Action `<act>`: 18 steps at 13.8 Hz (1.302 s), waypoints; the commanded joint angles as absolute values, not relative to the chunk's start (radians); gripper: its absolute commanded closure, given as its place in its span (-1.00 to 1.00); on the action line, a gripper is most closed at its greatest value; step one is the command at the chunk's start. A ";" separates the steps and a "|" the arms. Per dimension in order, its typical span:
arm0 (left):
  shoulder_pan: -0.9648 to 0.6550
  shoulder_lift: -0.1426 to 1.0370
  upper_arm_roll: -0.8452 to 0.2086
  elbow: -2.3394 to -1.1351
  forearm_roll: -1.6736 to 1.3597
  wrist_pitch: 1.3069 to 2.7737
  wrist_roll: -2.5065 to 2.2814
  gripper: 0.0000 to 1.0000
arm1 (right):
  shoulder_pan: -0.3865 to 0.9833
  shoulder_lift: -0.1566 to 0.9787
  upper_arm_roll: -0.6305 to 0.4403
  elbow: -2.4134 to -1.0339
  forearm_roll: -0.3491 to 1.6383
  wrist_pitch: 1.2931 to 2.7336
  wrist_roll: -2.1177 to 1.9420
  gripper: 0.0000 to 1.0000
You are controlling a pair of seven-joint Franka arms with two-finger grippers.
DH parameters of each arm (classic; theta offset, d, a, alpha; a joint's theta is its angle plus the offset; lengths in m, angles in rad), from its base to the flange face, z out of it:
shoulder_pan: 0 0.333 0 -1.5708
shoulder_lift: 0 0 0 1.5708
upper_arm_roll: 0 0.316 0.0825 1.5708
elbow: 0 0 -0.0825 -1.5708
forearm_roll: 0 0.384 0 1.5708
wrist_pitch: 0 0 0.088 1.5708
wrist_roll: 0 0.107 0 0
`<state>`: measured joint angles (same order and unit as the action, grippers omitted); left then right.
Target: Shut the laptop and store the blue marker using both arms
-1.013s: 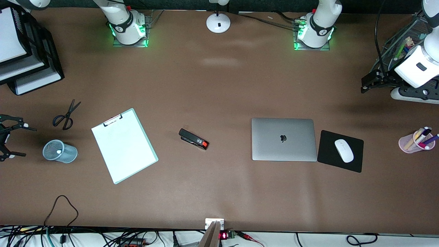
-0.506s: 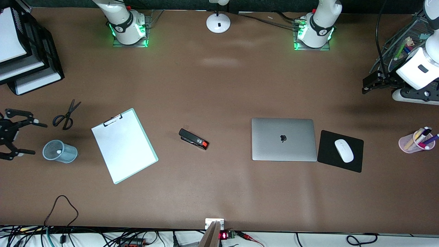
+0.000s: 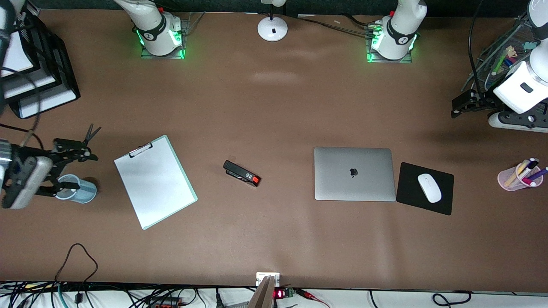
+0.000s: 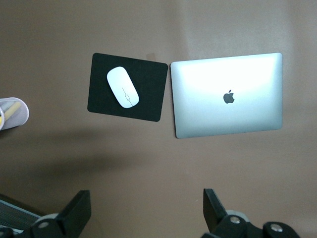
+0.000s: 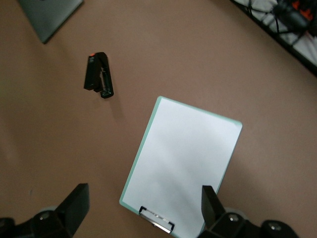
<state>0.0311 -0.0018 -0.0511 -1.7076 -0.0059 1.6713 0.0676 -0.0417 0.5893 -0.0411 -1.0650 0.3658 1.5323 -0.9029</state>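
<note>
— Start big. What lies on the surface (image 3: 274,107)?

— Two arms, the right arm (image 3: 158,34) and the left arm (image 3: 396,34). Then one laptop (image 3: 354,173), lid shut flat with the logo facing up. One clipboard (image 3: 155,182) sits well apart at its 9 o'clock, and one black mouse pad (image 3: 411,182) sits just beside its 3 o'clock.

— And the pincers?

— The right pincer (image 5: 143,198) hangs spread wide over the blue mesh cup (image 3: 85,190), at the clipboard's 9 o'clock. The left pincer (image 4: 145,203) is also spread, over bare surface at the mouse pad's 1 o'clock.

— Smaller things?

— Two cups: the mesh one, and a pink cup (image 3: 509,179) of pens at the mouse pad's 3 o'clock. One stapler (image 3: 242,173) lies between clipboard and laptop. One white mouse (image 3: 429,187) is on the pad.

— Do the views differ?

— Only the front view shows the scissors (image 3: 90,132) and the mesh cup. The left wrist view shows laptop, pad and mouse. The right wrist view shows clipboard, stapler and a laptop corner.

— The blue marker?

— I cannot tell where it is.
</note>
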 commanded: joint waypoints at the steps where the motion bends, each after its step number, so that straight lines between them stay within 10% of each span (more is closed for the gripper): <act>1: 0.025 0.012 -0.061 -1.672 -0.011 1.680 0.089 -1.00 | 0.009 0.574 -0.052 -1.069 0.275 1.537 -0.682 -1.00; 8: 0.029 0.009 -0.063 -1.674 -0.012 1.701 0.089 -1.00 | 0.133 0.474 -0.049 -1.161 0.022 1.529 -0.145 -1.00; 18: 0.035 0.008 -0.064 -1.674 -0.012 1.689 0.086 -1.00 | -0.049 0.201 -0.051 -1.408 0.026 1.462 -0.083 -1.00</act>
<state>0.0295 -0.0019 -0.0570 -1.7008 -0.0059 1.7084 0.0680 -0.0592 0.2871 -0.0652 -1.3092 0.0277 1.4558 -0.1060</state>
